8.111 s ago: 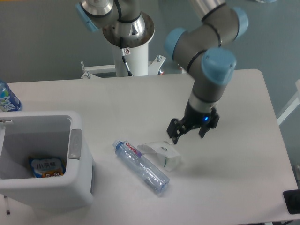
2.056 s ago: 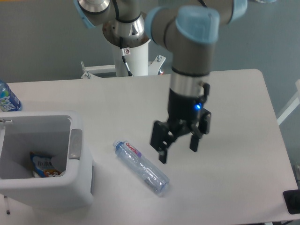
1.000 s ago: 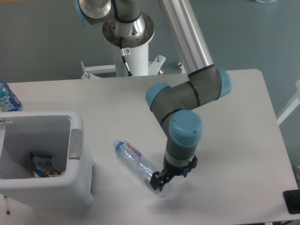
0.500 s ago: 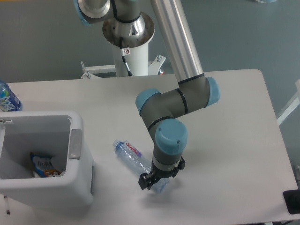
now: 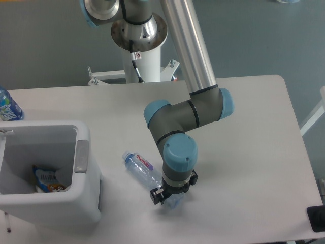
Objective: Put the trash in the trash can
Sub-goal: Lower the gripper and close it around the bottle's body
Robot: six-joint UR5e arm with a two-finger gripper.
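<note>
Gripper point(image 5: 163, 195): lowered to the table point(image 5: 244, 152) at the 5 o'clock end of the clear plastic bottle point(image 5: 144, 172). Fingers straddling that end of the bottle; jaw state not determinable, as the wrist housing hides most of the fingers. Contact with the bottle not confirmable either.

Clear plastic bottle: lying flat on the table, long axis running from 10 o'clock to 4 o'clock. Cap end and red-and-white label toward 10 o'clock, near the trash can point(image 5: 84, 206) but apart from it. Far end showing past the wrist.

Trash can: boxy white bin at the 8 o'clock part of the view, standing on the table, open at the top, grey tab point(image 5: 80, 155) on the rim facing the bottle. Inside, at the bottom: blue-and-orange snack packet point(image 5: 46, 176), with something white beside and partly beneath it, too obscured to identify.

Blue-labelled bottle point(image 5: 8, 107): at the 9 o'clock edge of the view, behind the trash can, cut off by the frame.

Arm: silver upper tube descending from 12 o'clock, grey joints with light-blue caps folded above the gripper. White mounting pedestal point(image 5: 137, 48) at the 12 o'clock edge of the table.
</note>
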